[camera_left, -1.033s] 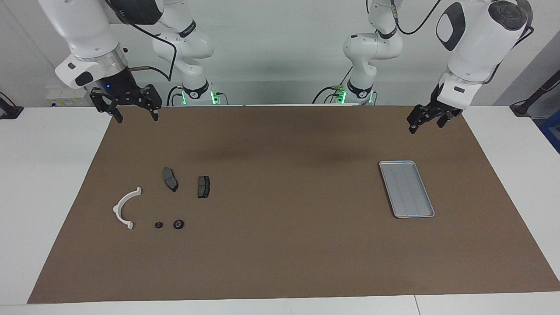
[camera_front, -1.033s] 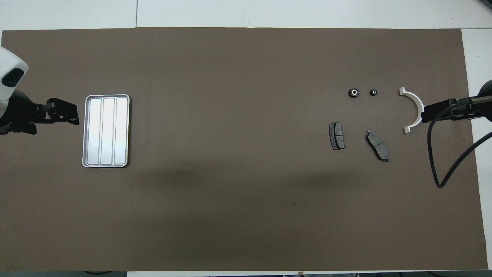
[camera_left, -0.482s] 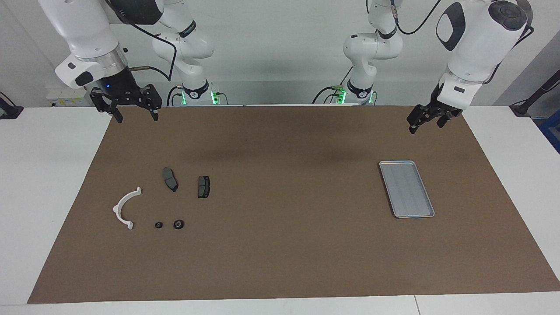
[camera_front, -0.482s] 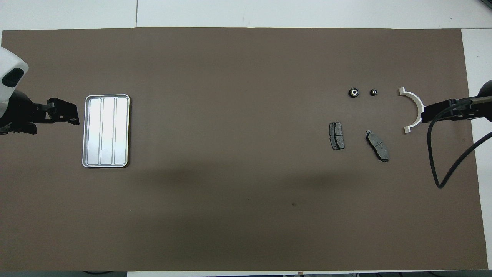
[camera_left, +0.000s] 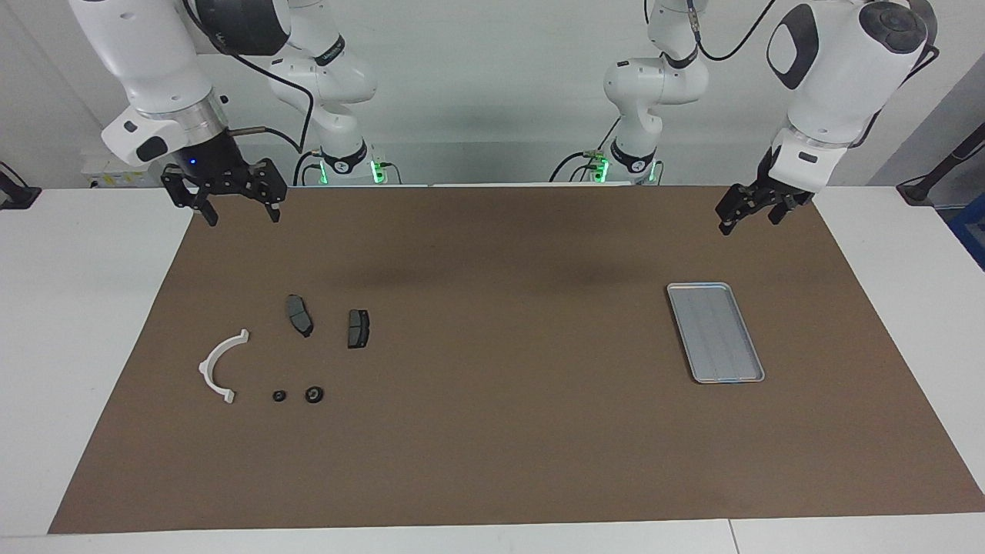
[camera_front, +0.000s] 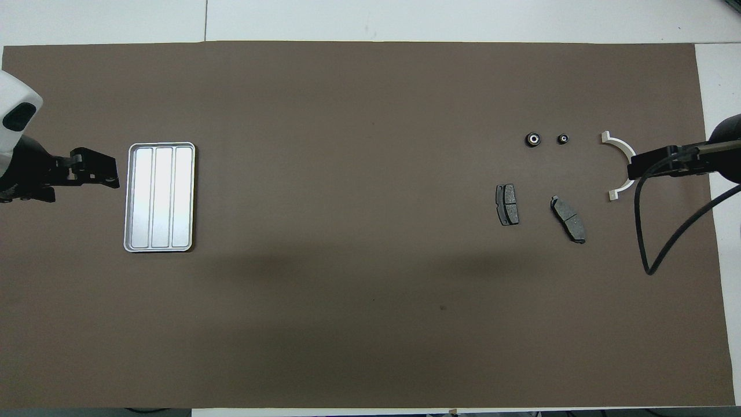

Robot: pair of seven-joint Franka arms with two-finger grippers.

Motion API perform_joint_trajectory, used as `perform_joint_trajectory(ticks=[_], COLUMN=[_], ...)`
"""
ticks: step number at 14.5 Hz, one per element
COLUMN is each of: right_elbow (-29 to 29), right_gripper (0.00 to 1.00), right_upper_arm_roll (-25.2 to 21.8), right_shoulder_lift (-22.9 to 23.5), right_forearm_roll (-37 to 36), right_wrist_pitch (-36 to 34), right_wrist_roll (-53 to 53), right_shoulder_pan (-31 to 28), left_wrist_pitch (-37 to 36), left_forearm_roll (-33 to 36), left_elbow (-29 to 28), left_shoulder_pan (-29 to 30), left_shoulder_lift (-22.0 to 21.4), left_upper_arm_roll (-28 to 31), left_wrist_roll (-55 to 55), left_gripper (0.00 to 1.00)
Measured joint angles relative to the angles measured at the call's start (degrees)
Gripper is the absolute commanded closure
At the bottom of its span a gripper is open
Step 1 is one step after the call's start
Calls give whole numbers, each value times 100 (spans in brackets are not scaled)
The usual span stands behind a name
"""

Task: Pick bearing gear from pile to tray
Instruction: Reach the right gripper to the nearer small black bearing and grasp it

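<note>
While both arms hang raised over the corners of the brown mat [camera_left: 492, 431] nearest the robots, all the loose parts lie flat on that mat, which covers most of the white surface [camera_left: 77, 308]; the right end effector [camera_left: 241, 215] is up in the air over the mat's corner at the right arm's end, pointing down, released, its two black fingers spread wide and holding nothing; seen from overhead it covers the middle of the white half-ring [camera_left: 218, 368], but the facing view shows it well above the mat and touching none of the parts; the pile is a loose scatter toward the right arm's end of the surface; the half-ring lies outermost, its open side turned toward the other parts; the first brake pad [camera_left: 298, 315] and the second brake pad [camera_left: 358, 328] lie side by side, apart from each other, nearer to the robots than the rings; the smaller black ring [camera_left: 279, 396] and the larger black ring [camera_left: 313, 395], which shows a pale centre from overhead, lie just beside each other; the tray [camera_left: 716, 332] lies well apart from the pile, toward the left arm's end, its ribbed floor showing; the left end effector [camera_left: 750, 221] hangs over the mat beside the tray, pointing down, released and holding nothing.
</note>
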Motion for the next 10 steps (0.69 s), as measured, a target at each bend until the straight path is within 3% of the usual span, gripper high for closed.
perform_joint_trajectory(ticks=[3, 6, 10], right_elbow=[-303, -361, -361], right_gripper=[0, 0, 0], right_upper_arm_roll=[2, 6, 7], right_shoulder_lift=[345, 1045, 1997], right_forearm_roll=[-27, -238, -291], right_wrist_pitch=[557, 910, 1877], right_wrist_roll=[0, 76, 346], right_shoulder_pan=[9, 150, 219], left_wrist_pitch=[0, 0, 0], left_forearm_roll=[0, 0, 0], left_elbow=[0, 0, 0], left_shoulder_pan=[0, 0, 0], left_shoulder_lift=[0, 0, 0], left_upper_arm_roll=[0, 0, 0], left_wrist_roll=[0, 0, 0], left_gripper=[0, 0, 0])
